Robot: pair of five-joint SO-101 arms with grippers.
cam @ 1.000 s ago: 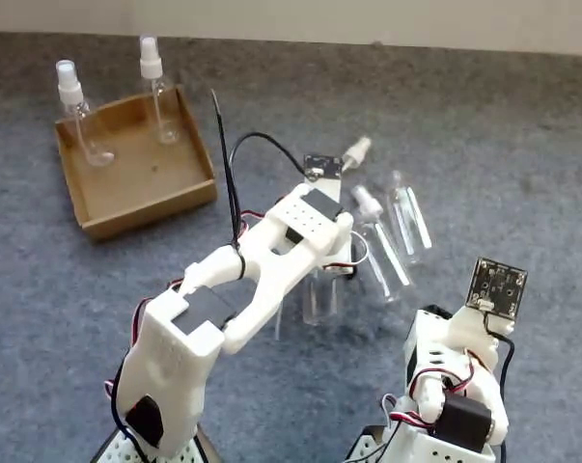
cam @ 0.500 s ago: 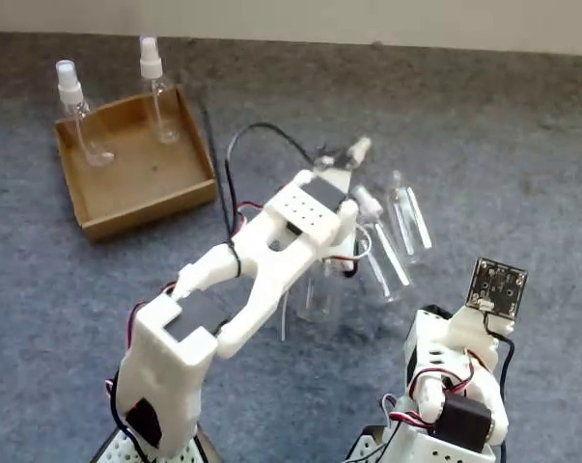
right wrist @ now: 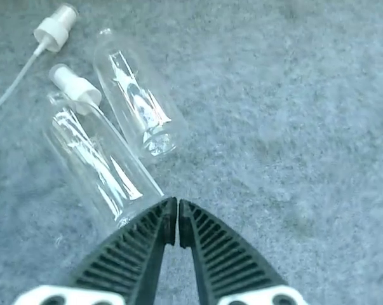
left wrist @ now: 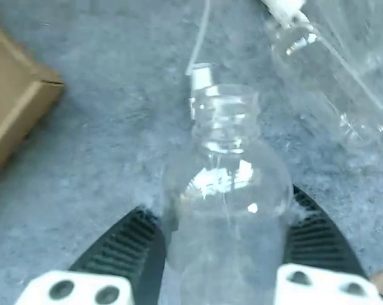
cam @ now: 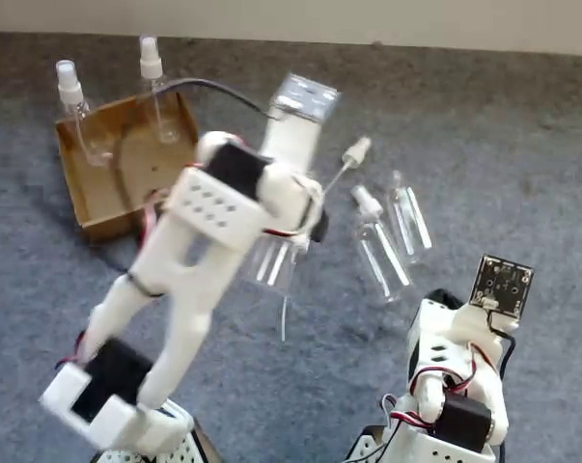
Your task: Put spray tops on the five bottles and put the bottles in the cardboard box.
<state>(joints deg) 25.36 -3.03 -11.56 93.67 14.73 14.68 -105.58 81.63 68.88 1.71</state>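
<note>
Between the left arm's (cam: 189,280) jaws, a clear bottle (left wrist: 226,210) is being gripped by its body, and its threaded neck is standing open with no spray top on it. From the high view this bottle (cam: 269,260) is hanging just beside the cardboard box (cam: 136,210), between the box and the bottles lying on the table (cam: 522,125), and it appears to be off the surface.

Just past its neck a loose spray top (left wrist: 201,75) is lying on the table with its thin dip tube trailing away. Farther out, a second loose spray top (cam: 356,151) is lying near two bottles on their sides. One of them, the capped bottle (cam: 379,253), is already wearing its top, and the other, the bare bottle (cam: 409,220), is showing an open neck. Two finished bottles (cam: 78,121) (cam: 158,92) are standing upright inside the box.

The right arm (cam: 459,376) is sitting low at the near edge. Its jaws are pressed closed on nothing, pointing at the table just short of the lying bottles' bases.

Judging from this, the third bottle is being readied for capping, with two of five done. The next move is calling for the right jaws to open, take a loose top, and feed its tube squarely into the held neck. The tube looks flexible, so catching it on the rim is a risk.
</note>
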